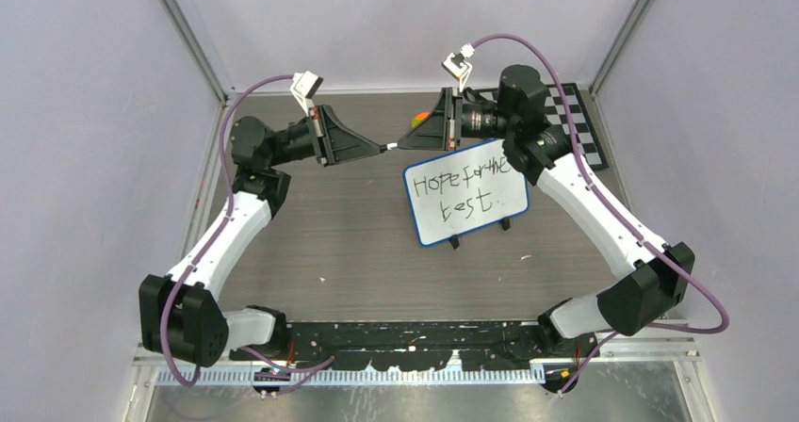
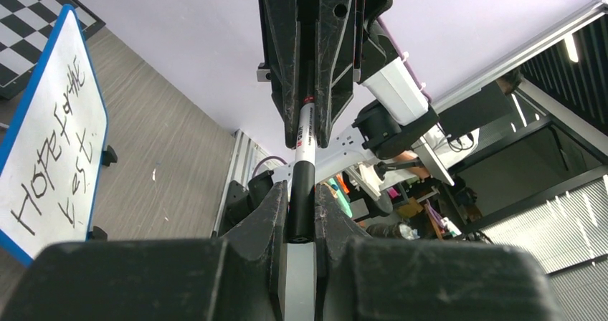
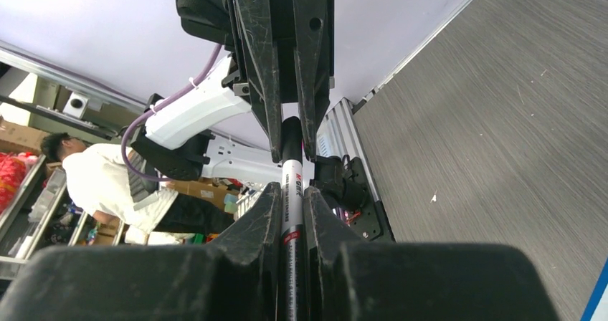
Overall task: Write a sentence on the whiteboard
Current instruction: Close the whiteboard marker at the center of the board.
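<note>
Gripping a marker (image 2: 302, 192) at its black end with the left fingers (image 2: 262, 217), closed tight; clamping its white barrel with the right fingers (image 3: 259, 221), tip to tip with the left, level above the tabletop (image 1: 339, 243); found right of centre on the tabletop, by the right arm: whiteboard (image 1: 466, 191), lettered "Hope for the best."; behind it, checkered board (image 1: 584, 130)
</note>
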Action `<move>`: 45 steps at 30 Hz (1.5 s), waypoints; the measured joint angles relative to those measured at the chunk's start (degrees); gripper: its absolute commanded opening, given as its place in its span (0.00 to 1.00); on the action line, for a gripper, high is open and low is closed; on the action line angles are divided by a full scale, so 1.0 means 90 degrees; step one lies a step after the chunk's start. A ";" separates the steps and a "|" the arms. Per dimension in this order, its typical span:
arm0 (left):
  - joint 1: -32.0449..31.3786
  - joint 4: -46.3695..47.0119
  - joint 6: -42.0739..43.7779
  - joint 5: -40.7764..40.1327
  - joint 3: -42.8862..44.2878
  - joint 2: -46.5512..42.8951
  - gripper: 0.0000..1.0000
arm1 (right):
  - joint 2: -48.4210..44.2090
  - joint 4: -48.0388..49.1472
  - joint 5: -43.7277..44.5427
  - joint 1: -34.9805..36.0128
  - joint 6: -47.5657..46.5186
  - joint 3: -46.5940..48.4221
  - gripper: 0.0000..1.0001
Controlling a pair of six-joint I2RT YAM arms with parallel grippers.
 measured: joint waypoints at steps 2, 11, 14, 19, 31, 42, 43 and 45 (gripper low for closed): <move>0.0032 0.0124 -0.0070 0.0027 0.0000 0.0066 0.00 | 0.0061 -0.0073 0.0036 0.0012 -0.0036 0.0078 0.00; 0.0172 0.0835 -0.0420 -0.0044 -0.0087 0.0170 0.00 | 0.0527 0.0250 -0.0044 0.0039 0.0279 0.0517 0.00; 0.0185 0.0945 -0.0437 -0.0068 -0.0134 0.0163 0.00 | 0.0658 0.0481 -0.0044 0.0041 0.0452 0.0610 0.00; 0.0187 0.0913 -0.0391 -0.0039 -0.0214 0.0100 0.00 | 0.0763 0.0546 -0.0007 0.0100 0.0452 0.0699 0.00; 0.0185 -0.0245 0.0556 0.0219 -0.0214 -0.0265 0.00 | 0.0707 -0.0425 0.0121 0.0250 -0.0328 0.0959 0.00; 0.0090 -0.1700 0.1690 0.0287 0.0010 -0.0444 0.00 | 0.0576 -0.0636 0.0158 0.0250 -0.0369 0.0753 0.00; 0.0075 -0.1790 0.1778 0.0289 0.0027 -0.0454 0.00 | 0.0561 -0.0639 0.0158 0.0250 -0.0369 0.0731 0.00; 0.0061 -0.1894 0.1846 0.0306 0.0046 -0.0459 0.00 | 0.0517 -0.0639 0.0168 0.0250 -0.0369 0.0673 0.00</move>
